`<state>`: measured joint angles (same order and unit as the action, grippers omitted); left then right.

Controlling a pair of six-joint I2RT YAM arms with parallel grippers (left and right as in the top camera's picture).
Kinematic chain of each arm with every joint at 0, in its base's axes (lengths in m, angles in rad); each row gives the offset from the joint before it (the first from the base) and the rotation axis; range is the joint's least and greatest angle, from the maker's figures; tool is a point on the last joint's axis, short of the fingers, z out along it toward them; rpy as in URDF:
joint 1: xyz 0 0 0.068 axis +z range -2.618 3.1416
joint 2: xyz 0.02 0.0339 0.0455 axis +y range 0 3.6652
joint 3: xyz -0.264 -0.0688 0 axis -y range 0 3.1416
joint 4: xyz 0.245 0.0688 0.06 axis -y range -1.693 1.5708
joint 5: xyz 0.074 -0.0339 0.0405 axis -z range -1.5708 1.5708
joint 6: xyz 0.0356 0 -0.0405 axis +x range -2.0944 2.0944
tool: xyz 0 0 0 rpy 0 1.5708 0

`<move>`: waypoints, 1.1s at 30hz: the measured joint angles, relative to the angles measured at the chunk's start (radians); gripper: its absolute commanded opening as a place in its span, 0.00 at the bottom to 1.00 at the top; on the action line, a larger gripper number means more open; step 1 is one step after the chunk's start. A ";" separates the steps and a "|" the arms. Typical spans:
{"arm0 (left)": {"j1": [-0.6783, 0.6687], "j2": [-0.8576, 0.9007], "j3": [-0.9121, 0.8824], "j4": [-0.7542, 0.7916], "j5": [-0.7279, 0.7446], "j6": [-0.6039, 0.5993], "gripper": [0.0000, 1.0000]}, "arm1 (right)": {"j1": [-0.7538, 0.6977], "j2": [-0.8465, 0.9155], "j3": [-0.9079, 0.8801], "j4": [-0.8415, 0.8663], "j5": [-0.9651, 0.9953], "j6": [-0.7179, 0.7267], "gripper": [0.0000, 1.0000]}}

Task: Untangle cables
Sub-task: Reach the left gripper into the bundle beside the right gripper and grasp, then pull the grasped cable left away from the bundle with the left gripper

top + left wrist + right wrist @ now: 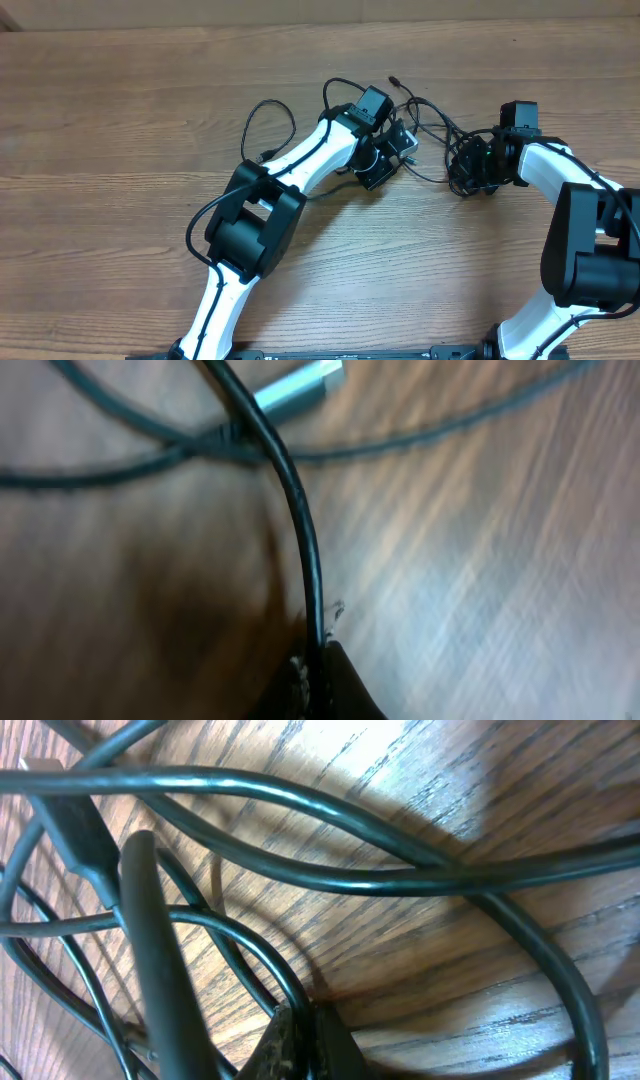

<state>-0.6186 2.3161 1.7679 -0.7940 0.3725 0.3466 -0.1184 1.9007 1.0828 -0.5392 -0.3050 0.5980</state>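
On the brown wood-grain table (120, 120) the thin black cables (432, 125) lie in a loose snarl near the middle, between the two white-and-black arms, with a few loops trailing off toward the far edge. The left gripper (400, 148) reaches in from the left side of the tangle; seen from its own wrist, its tips (322, 660) are pressed together on one black strand (300, 510) that rises straight up out of the pinch and crosses over other strands lying on the wood. Just beside that crossing sits a small silver metal plug (300, 385), blurred. The right gripper (462, 172) is down at the right side of the knot. In its wrist view the tips (303, 1025) are closed tight too, with a thin strand curving down into them, and thicker-looking loops (300, 795) crossing over the table just beyond. The two grippers sit near each other, apart, with the tangle stretched between them
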 measured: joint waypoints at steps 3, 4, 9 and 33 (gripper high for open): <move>0.013 -0.001 0.019 -0.090 -0.018 -0.008 0.04 | 0.000 0.000 0.000 0.000 0.000 0.000 0.04; 0.019 -0.001 0.025 -0.117 -0.027 -0.009 0.04 | 0.000 0.000 0.000 0.001 0.000 0.000 0.04; 0.074 -0.016 0.058 -0.197 -0.063 -0.026 0.04 | 0.001 0.000 0.000 0.000 -0.002 0.000 0.04; 0.434 -0.585 0.104 -0.195 -0.082 -0.215 0.04 | 0.002 0.000 0.000 0.000 -0.001 0.000 0.04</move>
<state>-0.1848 1.7309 1.8721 -0.9890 0.2905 0.1318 -0.1169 1.9007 1.0828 -0.5388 -0.3058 0.5983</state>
